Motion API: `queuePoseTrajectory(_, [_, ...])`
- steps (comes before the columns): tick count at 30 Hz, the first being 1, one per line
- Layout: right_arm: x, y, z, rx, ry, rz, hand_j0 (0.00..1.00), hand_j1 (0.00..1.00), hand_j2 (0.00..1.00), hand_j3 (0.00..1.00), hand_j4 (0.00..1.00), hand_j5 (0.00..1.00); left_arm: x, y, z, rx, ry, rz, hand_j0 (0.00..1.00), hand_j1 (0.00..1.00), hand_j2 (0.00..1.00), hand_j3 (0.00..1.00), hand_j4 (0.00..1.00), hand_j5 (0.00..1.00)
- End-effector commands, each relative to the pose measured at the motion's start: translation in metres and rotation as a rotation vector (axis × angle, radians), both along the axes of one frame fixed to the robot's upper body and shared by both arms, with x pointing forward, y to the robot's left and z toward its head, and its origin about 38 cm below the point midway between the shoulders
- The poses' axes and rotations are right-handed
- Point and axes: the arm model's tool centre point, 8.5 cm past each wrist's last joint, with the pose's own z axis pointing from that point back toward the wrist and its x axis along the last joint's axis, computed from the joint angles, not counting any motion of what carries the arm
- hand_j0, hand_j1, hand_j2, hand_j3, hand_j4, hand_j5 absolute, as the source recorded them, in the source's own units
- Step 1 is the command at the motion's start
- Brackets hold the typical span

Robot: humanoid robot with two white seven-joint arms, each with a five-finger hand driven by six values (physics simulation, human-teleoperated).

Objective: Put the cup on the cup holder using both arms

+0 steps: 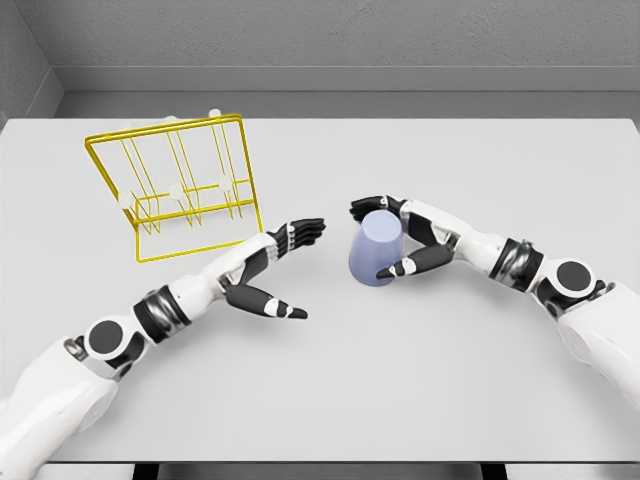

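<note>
- Pale lavender cup (pixel 376 249) standing upside down on the light grey counter (pixel 400 400), right of centre, wider rim resting on the surface, closed base on top.
- Right hand (pixel 400 240) wrapped around the cup from the right: dark fingers (pixel 368 208) curving over the far side near the top, thumb (pixel 412 265) pressed along the near side low down. Grasping the cup, cup not lifted off the counter.
- Right arm entering from the right edge, white forearm angled toward the centre.
- Left hand (pixel 280 265) released, holding nothing: fingers stretched out toward the right, pointing at the cup, thumb (pixel 268 303) splayed nearer and lower. Clear gap between fingertips and cup.
- Left arm entering from the lower left corner, lying diagonally across the counter.
- Yellow wire cup holder (pixel 175 185) at the far left of the counter, upright frame with thin prongs and small white tips, base tray toward the near side. Well apart from the cup, just beyond the left forearm.
- Grey wall (pixel 320 40) behind the far edge of the counter.
</note>
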Motion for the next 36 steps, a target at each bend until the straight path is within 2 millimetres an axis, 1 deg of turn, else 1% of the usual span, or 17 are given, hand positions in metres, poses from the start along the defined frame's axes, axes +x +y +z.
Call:
queuePoseTrajectory(1, [0.000,0.000,0.000,-0.012,-0.006,0.006,1.00,1.00,1.00,1.00,1.00,1.00,0.001,-0.001,-0.003,-0.005,0.009,0.009,1.00,1.00,1.00,1.00,1.00,1.00])
queuePoseTrajectory(5, [0.000,0.000,0.001,-0.023,-0.015,0.008,1.00,1.00,1.00,1.00,1.00,1.00,0.001,-0.002,-0.003,-0.011,0.005,0.007,1.00,1.00,1.00,1.00,1.00,1.00])
queuePoseTrajectory(7, [0.002,-0.003,0.003,-0.027,-0.020,0.003,1.00,1.00,1.00,1.00,1.00,1.00,0.005,-0.007,-0.008,-0.026,0.020,0.023,1.00,1.00,1.00,1.00,1.00,1.00])
queuePoseTrajectory(12, [0.008,-0.011,0.010,-0.037,-0.037,-0.009,1.00,1.00,1.00,1.00,1.00,1.00,0.005,-0.006,-0.008,-0.027,0.019,0.026,1.00,1.00,1.00,1.00,1.00,1.00])
queuePoseTrajectory(14, [0.009,-0.024,0.008,-0.076,-0.038,-0.028,1.00,1.00,1.00,1.00,1.00,1.00,0.005,-0.007,-0.008,-0.029,0.021,0.024,1.00,1.00,1.00,1.00,1.00,1.00])
queuePoseTrajectory(17, [0.013,-0.037,0.013,-0.097,-0.048,-0.048,1.00,1.00,1.00,1.00,1.00,1.00,0.006,-0.012,-0.005,-0.049,0.024,0.021,1.00,1.00,1.00,1.00,1.00,1.00])
queuePoseTrajectory(21, [0.017,-0.060,0.025,-0.137,-0.071,-0.075,1.00,1.00,1.00,1.00,1.00,1.00,0.011,-0.027,0.004,-0.087,0.009,0.014,1.00,1.00,1.00,1.00,1.00,1.00])
queuePoseTrajectory(23, [0.021,-0.071,0.036,-0.150,-0.098,-0.098,1.00,1.00,1.00,1.00,1.00,1.00,0.016,-0.029,0.007,-0.103,0.013,0.018,1.00,1.00,1.00,1.00,1.00,1.00])
queuePoseTrajectory(24, [0.022,-0.084,0.040,-0.164,-0.104,-0.123,1.00,1.00,1.00,1.00,1.00,1.00,0.016,-0.030,0.007,-0.107,0.014,0.020,1.00,1.00,1.00,1.00,1.00,1.00])
queuePoseTrajectory(26, [0.027,-0.094,0.050,-0.183,-0.120,-0.139,1.00,1.00,1.00,1.00,1.00,1.00,0.020,-0.029,0.006,-0.099,0.017,0.027,1.00,1.00,1.00,1.00,1.00,1.00])
queuePoseTrajectory(28, [0.029,-0.095,0.055,-0.184,-0.134,-0.141,1.00,1.00,1.00,1.00,1.00,1.00,0.025,-0.032,-0.001,-0.088,0.033,0.039,1.00,1.00,1.00,1.00,1.00,1.00])
queuePoseTrajectory(29, [0.031,-0.100,0.071,-0.176,-0.201,-0.135,1.00,1.00,1.00,1.00,1.00,1.00,0.025,-0.035,-0.005,-0.093,0.045,0.044,1.00,1.00,1.00,1.00,1.00,1.00])
queuePoseTrajectory(30, [0.027,-0.105,0.083,-0.156,-0.311,-0.109,1.00,1.00,1.00,1.00,1.00,1.00,0.026,-0.035,-0.008,-0.089,0.050,0.048,1.00,1.00,1.00,1.00,1.00,1.00])
queuePoseTrajectory(31, [0.025,-0.116,0.085,-0.177,-0.310,-0.122,1.00,1.00,1.00,1.00,1.00,1.00,0.026,-0.040,-0.010,-0.096,0.055,0.046,1.00,1.00,1.00,1.00,1.00,1.00])
queuePoseTrajectory(32, [0.022,-0.127,0.086,-0.200,-0.307,-0.133,1.00,1.00,1.00,1.00,1.00,1.00,0.027,-0.044,-0.018,-0.084,0.064,0.051,1.00,1.00,1.00,1.00,1.00,1.00])
queuePoseTrajectory(34, [0.021,-0.133,0.091,-0.215,-0.312,-0.138,1.00,1.00,1.00,1.00,1.00,1.00,0.035,-0.048,-0.014,-0.072,0.051,0.051,1.00,1.00,1.00,1.00,1.00,1.00])
queuePoseTrajectory(36, [0.019,-0.153,0.101,-0.249,-0.323,-0.167,1.00,1.00,1.00,1.00,1.00,1.00,0.039,-0.052,-0.014,-0.077,0.053,0.053,1.00,1.00,1.00,1.00,1.00,1.00])
